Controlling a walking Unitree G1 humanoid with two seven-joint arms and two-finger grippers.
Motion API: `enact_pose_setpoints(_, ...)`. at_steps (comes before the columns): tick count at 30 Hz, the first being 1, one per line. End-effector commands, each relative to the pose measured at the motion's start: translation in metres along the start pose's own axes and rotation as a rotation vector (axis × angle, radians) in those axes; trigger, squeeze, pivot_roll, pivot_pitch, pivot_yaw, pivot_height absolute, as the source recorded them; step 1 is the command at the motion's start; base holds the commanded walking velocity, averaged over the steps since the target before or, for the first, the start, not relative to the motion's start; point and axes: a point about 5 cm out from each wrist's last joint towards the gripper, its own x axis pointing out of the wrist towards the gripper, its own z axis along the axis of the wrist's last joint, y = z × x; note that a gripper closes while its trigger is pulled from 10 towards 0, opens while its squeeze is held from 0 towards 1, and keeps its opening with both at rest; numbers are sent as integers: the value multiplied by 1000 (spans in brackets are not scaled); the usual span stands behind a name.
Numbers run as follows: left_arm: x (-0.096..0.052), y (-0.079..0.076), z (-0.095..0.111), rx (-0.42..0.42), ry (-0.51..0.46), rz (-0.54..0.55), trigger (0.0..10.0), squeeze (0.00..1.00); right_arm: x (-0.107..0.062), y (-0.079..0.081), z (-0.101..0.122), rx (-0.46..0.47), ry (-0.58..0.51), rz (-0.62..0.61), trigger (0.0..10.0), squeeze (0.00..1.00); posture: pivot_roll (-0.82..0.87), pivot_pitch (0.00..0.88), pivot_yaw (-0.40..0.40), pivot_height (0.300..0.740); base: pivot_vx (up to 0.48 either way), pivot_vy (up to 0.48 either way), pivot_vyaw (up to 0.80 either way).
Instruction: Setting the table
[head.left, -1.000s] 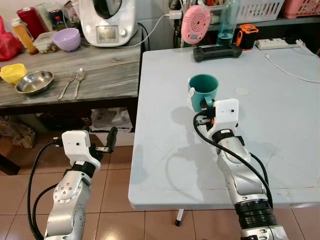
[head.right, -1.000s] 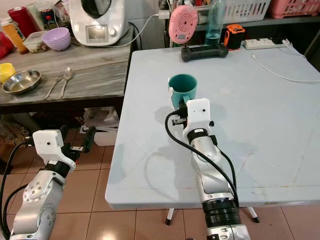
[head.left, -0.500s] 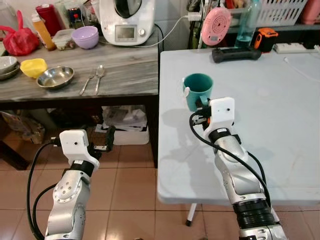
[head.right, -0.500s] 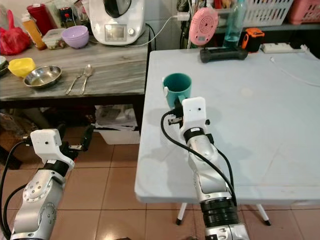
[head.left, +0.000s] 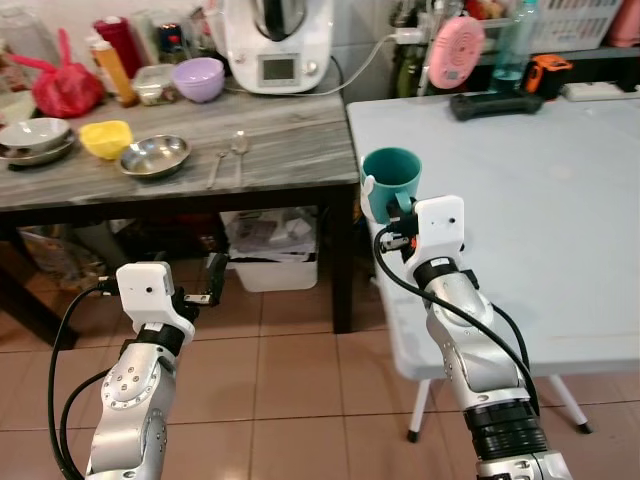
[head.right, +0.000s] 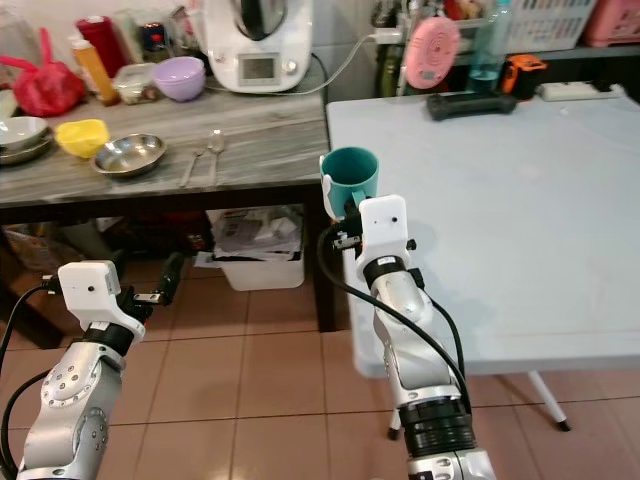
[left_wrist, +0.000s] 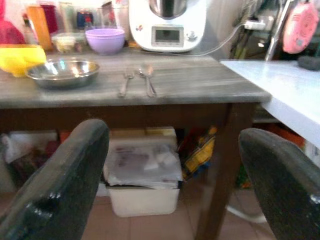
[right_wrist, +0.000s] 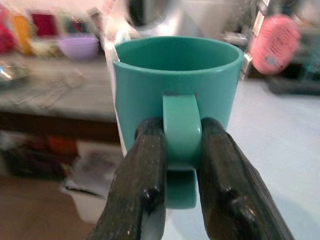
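Note:
A teal mug (head.left: 392, 180) is at the left edge of the white table (head.left: 520, 200). My right gripper (head.left: 403, 212) is shut on its handle. In the right wrist view the two black fingers (right_wrist: 145, 165) pinch the handle of the mug (right_wrist: 175, 70) from both sides. I cannot tell whether the mug rests on the table or hangs just above it. My left gripper (head.left: 215, 280) is open and empty, high over the tiled floor in front of the wooden side table (head.left: 200, 175). A fork and spoon (head.left: 228, 160) lie on that table.
On the wooden table are a steel bowl (head.left: 154, 156), a yellow bowl (head.left: 106, 138), a purple bowl (head.left: 198, 78) and a white kitchen machine (head.left: 277, 45). A white bin (head.left: 270, 245) stands under it. A pink fan (head.left: 456, 50) and black device (head.left: 497, 102) are at the white table's back.
The whole view has swung left, so the camera moved. The mug, still held by my right gripper, has gone from well inside the white table to its left edge.

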Motion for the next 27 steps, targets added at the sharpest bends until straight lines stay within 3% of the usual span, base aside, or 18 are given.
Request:
enact_pose_setpoints(1,-2,-1,-1,20,4,-4,10000,0,2,0,6,4,-25,-8,10000,0,-110,41,72,740,0,480,0)
enact_pose_setpoints(18,-2,-6,-1,6,-12,0,10000,0,4,-3,7,-14,-32,-13,10000,0,-110,44,67,740,0,463,0)
enact_pose_setpoints(27,-2,-11,0,1,-20,-21,10000,0,3,-6,7,-55,-41,-27,10000,0,-113,46,71,740,0,31,35)
